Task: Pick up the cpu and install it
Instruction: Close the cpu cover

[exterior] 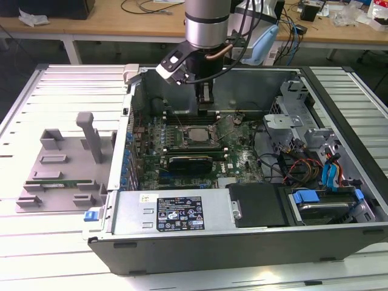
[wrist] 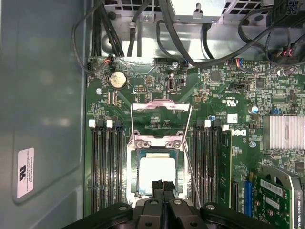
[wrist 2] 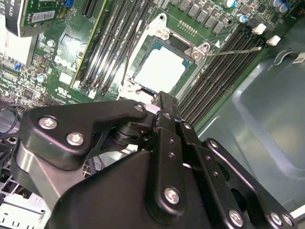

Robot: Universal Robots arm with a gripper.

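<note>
The cpu (wrist: pixel 157 172), a flat square chip with a shiny silver top, lies in the motherboard socket (wrist: pixel 138 148); it also shows in the second wrist view (wrist 2: pixel 164 69) and in the exterior view (exterior: pixel 195 134). The socket's metal load plate (wrist: pixel 161 107) stands flipped open, and its thin lever (wrist: pixel 190 171) is raised beside it. My gripper (wrist: pixel 161 186) hangs just above the edge of the cpu, its two black fingers pressed together with nothing between them. In the exterior view the gripper (exterior: pixel 206 104) sits inside the open computer case, over the far side of the socket.
Memory slots (wrist: pixel 105 167) flank the socket on both sides. A graphics card (exterior: pixel 191 162) lies nearer the case front, with the power supply (exterior: pixel 170 212) and the drive bay with blue tabs (exterior: pixel 321 200) beyond. A grey fixture (exterior: pixel 60 163) holding a green memory stick sits at the exterior view's left.
</note>
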